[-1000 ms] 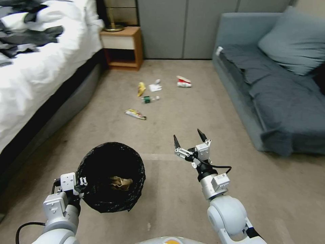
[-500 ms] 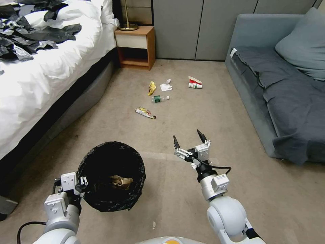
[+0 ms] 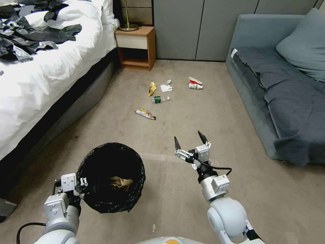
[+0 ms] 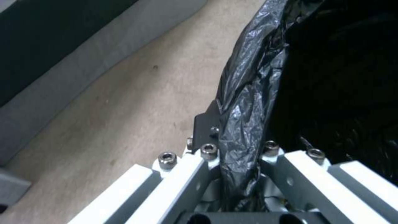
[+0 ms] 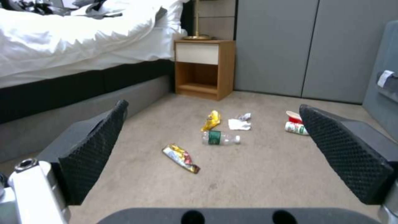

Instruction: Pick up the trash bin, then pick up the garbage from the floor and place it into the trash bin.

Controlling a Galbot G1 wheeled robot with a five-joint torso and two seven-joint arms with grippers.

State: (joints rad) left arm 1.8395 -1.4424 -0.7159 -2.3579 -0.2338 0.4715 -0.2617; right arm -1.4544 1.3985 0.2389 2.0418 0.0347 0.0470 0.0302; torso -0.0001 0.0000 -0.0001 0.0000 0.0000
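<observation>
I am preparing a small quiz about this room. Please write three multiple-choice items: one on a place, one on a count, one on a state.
1. Where is the bottle?
A. on the bed
B. on the floor
C. in the bin

2. How many pieces of garbage lie on the floor?
A. two
B. five
C. eight

3. How is the right gripper?
A. open, holding nothing
B. shut on a wrapper
C. shut on the bin

Answers:
1 B, it lies on the carpet among the litter.
2 B, the bottle, two wrappers, a tissue and a cup.
3 A, its fingers stand apart over bare floor, while the left gripper grips the bin by its rim.
</observation>
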